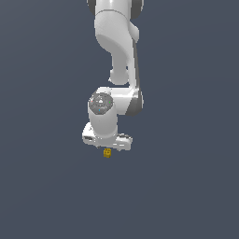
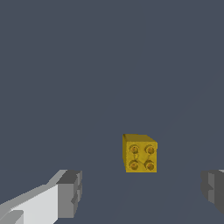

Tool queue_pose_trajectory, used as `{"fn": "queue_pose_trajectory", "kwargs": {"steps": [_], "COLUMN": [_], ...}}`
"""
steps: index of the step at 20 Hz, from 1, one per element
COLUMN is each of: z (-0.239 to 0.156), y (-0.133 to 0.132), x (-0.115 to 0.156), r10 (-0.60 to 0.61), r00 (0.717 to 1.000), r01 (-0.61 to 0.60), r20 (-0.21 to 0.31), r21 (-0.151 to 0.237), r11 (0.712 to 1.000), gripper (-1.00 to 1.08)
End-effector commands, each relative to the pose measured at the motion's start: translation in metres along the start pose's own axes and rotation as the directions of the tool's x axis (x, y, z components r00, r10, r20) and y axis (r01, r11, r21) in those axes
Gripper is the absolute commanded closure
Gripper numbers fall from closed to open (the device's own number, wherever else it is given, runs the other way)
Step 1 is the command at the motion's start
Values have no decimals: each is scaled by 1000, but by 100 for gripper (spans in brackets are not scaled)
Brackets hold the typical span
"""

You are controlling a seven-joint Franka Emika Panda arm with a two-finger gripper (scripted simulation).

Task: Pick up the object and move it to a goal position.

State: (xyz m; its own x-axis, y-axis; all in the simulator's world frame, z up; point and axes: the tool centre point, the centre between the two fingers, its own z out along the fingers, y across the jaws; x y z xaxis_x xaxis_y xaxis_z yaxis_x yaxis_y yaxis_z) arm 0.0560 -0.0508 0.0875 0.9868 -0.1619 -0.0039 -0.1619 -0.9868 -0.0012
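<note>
object: small yellow-gold cube (image 2: 140,153), darker mottling; the face toward my wrist camera shows four round studs. In the exterior view it's a tiny speck (image 1: 107,152) sitting just under my hand.
object position: on the plain grey-blue surface (image 1: 186,186). No desk edge or corner shows in either view, so I can't place it against one. In the exterior view it sits a bit below the middle of the picture.
object pose: resting flat, the studded top face and two plain sides visible, not tilted as far as I can tell.
my gripper (image 2: 142,192): fingers spread wide. One grey pad (image 2: 70,192) on a white finger to one side, the other pad (image 2: 213,190) partly cut off at the picture edge.
contact: none. The cube is clear of both pads, ahead of the gap, about midway between the two.
gripper in exterior view: white hand body (image 1: 107,137) directly above the cube; fingertips too small to make out there.
arm: white links (image 1: 114,42) come down from the top edge of the exterior view to the wrist.
surroundings: only the bare surface around the cube.
obstructions: nothing between pads and cube.
</note>
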Motion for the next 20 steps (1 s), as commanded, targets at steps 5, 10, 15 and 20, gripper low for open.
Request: {"fn": "queue_pose_trajectory", "kwargs": {"steps": [5,10,15,20], "z": [14,16,33,58], "y": [11,11,11,11], "x": [9,9,9,8], "r10": [27,27,28,29], "r00": [1000,1000,1000,1000], "r01": [-27,-27,-28,-29], "r20": [-4,-3,-3,-4], "r21": [-1,-1,-1,-1], "r11": [1000,1000,1000,1000], "gripper": [-92,-92,-92,-92]}}
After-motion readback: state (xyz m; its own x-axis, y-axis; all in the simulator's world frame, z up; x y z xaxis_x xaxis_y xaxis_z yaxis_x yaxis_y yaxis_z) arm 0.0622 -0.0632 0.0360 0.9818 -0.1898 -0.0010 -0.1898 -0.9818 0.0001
